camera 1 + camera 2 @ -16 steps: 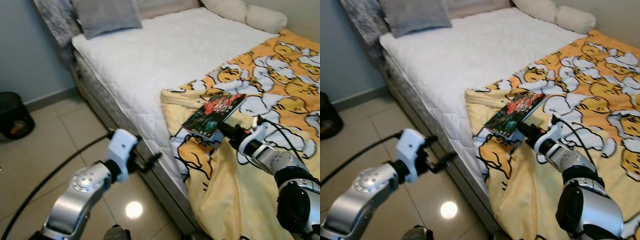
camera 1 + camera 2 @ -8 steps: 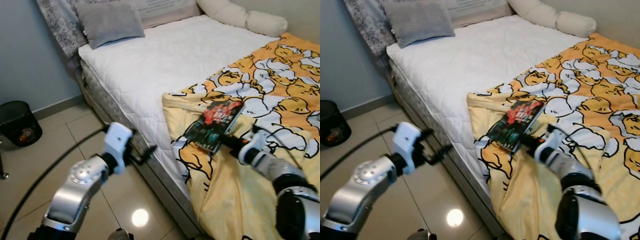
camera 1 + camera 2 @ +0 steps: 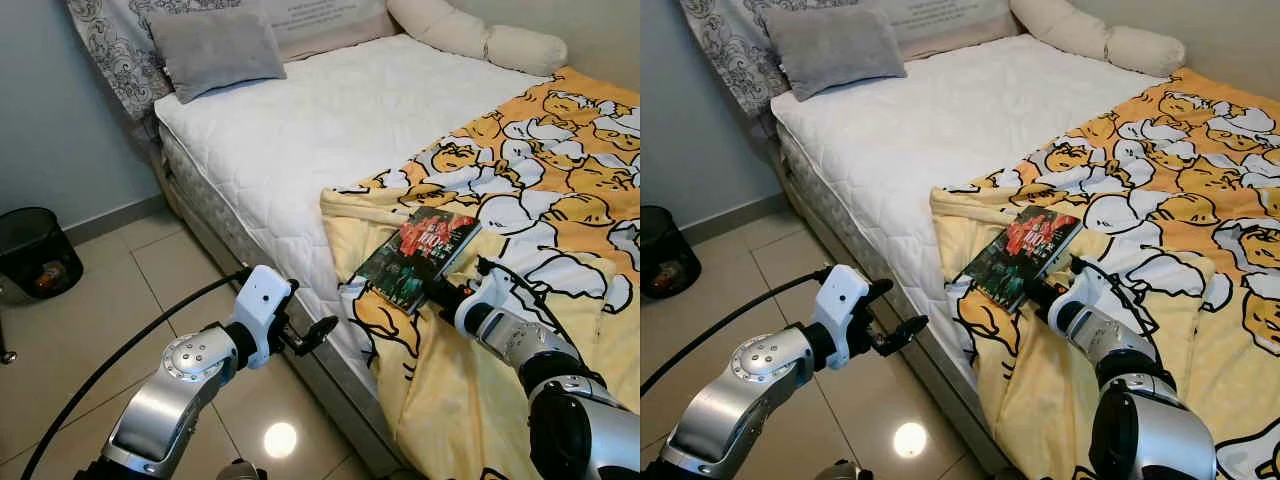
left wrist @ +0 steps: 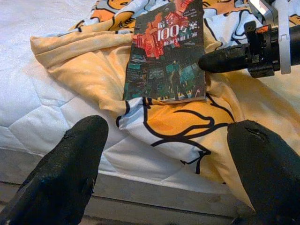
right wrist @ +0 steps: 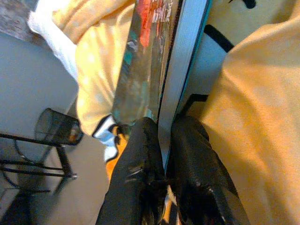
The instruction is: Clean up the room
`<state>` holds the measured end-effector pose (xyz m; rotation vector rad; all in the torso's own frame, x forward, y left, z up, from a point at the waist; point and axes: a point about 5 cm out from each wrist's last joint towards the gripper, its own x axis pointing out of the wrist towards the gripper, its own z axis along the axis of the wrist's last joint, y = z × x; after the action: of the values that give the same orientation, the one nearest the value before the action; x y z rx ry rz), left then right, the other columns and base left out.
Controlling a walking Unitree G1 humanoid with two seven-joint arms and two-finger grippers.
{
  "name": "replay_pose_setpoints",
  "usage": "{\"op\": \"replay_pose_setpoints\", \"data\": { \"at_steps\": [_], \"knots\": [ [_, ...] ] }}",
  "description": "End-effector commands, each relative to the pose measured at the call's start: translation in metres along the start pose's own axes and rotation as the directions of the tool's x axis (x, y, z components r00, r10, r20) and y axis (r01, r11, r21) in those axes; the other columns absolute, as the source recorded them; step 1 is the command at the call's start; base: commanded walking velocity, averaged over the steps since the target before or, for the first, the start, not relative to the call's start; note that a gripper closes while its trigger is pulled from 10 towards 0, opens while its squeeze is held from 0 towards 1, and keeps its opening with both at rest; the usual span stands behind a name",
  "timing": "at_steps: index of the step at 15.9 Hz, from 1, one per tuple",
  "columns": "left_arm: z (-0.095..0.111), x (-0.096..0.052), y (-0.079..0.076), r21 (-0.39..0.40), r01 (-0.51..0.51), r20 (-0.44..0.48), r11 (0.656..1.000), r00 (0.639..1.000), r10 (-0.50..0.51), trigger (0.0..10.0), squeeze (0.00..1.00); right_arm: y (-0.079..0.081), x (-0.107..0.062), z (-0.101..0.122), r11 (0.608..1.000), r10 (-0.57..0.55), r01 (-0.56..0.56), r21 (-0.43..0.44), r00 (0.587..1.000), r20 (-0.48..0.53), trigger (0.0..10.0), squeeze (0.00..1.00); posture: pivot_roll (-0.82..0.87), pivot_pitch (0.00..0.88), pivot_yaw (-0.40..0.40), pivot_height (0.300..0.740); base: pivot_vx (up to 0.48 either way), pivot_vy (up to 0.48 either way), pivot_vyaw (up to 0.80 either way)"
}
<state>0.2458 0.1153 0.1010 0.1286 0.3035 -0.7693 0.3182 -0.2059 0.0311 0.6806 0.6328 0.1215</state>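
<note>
A dark book (image 3: 418,258) with a red and teal cover lies on the yellow cartoon-print blanket (image 3: 560,200) near the bed's side edge. My right gripper (image 3: 440,293) reaches it from the near side. In the right wrist view its two fingers (image 5: 140,159) are shut on the book's (image 5: 154,61) lower edge. My left gripper (image 3: 315,330) hovers open over the floor beside the mattress, left of the book. Seen from the left wrist, the book (image 4: 168,61) lies ahead between the spread fingers (image 4: 75,164).
A white mattress (image 3: 330,120) carries a grey pillow (image 3: 215,45) and white pillows (image 3: 480,35) at its head. A black mesh bin (image 3: 35,250) stands on the tiled floor (image 3: 90,330) at the left. A black cable (image 3: 120,350) trails from my left arm.
The camera has shifted a little. My left gripper has moved right, closer to the bed's edge. The right gripper still holds the book's edge.
</note>
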Motion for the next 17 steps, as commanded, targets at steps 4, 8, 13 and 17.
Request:
{"op": "replay_pose_setpoints", "data": {
  "at_steps": [4,8,13,17],
  "knots": [
    [-0.003,0.000,-0.001,0.008,-0.007,-0.014,1.000,1.000,0.007,10.0,1.00,-0.001,0.003,-0.001,0.995,-0.095,0.095,-0.014,0.995,0.020,10.0,1.00,0.04,0.000,0.008,0.740,0.000,0.000,0.00],
    [-0.002,-0.001,0.002,0.010,-0.020,-0.011,1.000,1.000,0.020,10.0,1.00,0.011,0.011,-0.005,0.994,-0.105,0.104,0.035,0.994,0.033,10.0,1.00,0.05,0.000,0.008,0.740,0.000,0.000,0.00],
    [-0.006,-0.004,0.002,0.003,-0.047,-0.021,0.999,0.999,0.047,10.0,1.00,0.012,0.014,-0.008,0.984,-0.158,0.154,0.093,0.987,0.036,10.0,1.00,0.06,0.000,-0.008,0.740,0.000,0.000,0.00],
    [-0.008,-0.006,0.002,-0.003,-0.060,-0.028,0.998,0.998,0.060,10.0,1.00,0.015,0.017,-0.025,0.971,-0.156,0.158,0.182,0.987,-0.025,10.0,0.00,0.07,0.007,-0.015,0.740,0.000,0.000,0.00]
  ]
}}
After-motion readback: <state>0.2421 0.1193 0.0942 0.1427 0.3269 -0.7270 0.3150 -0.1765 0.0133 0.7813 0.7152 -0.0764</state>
